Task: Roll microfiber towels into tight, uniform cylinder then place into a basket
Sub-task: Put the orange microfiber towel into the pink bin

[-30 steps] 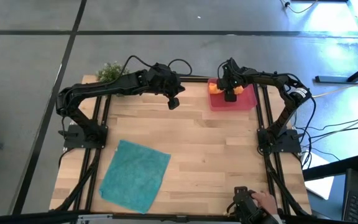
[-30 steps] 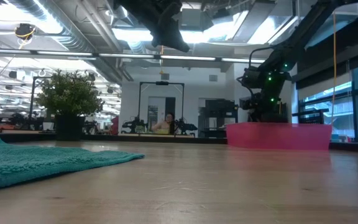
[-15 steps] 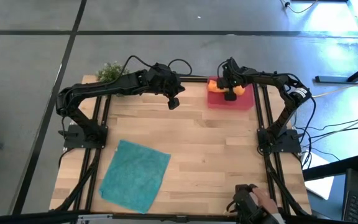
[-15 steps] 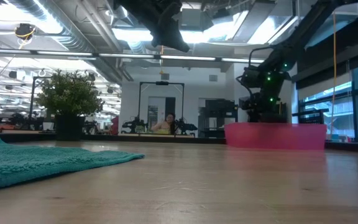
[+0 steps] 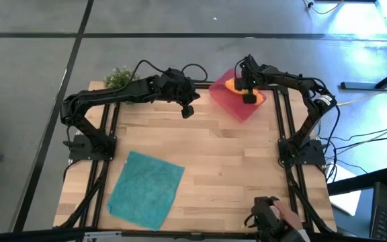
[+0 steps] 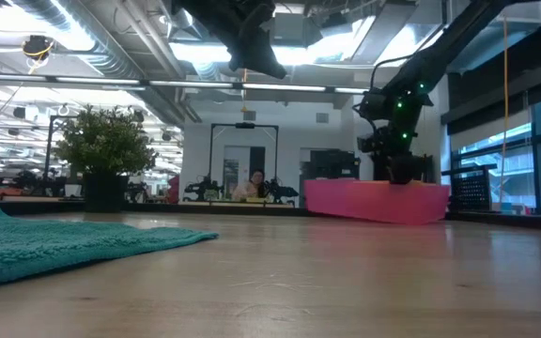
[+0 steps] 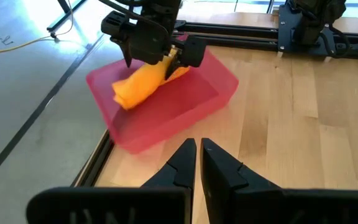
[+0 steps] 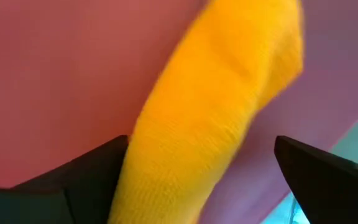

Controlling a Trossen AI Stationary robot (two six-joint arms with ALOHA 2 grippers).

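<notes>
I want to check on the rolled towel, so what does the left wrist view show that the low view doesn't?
Only the left wrist view shows the rolled orange towel lying inside the basket, under the open right claw. Only the low view shows the flat teal towel and the plant. Both show the pink basket and the right arm over it.

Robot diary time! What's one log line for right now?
right end effector: open over orange towel | towel: in basket | left end effector: shut, waiting

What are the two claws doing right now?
Left claw: closed, holding nothing.
Right claw: open, around the orange towel in the basket.
</notes>
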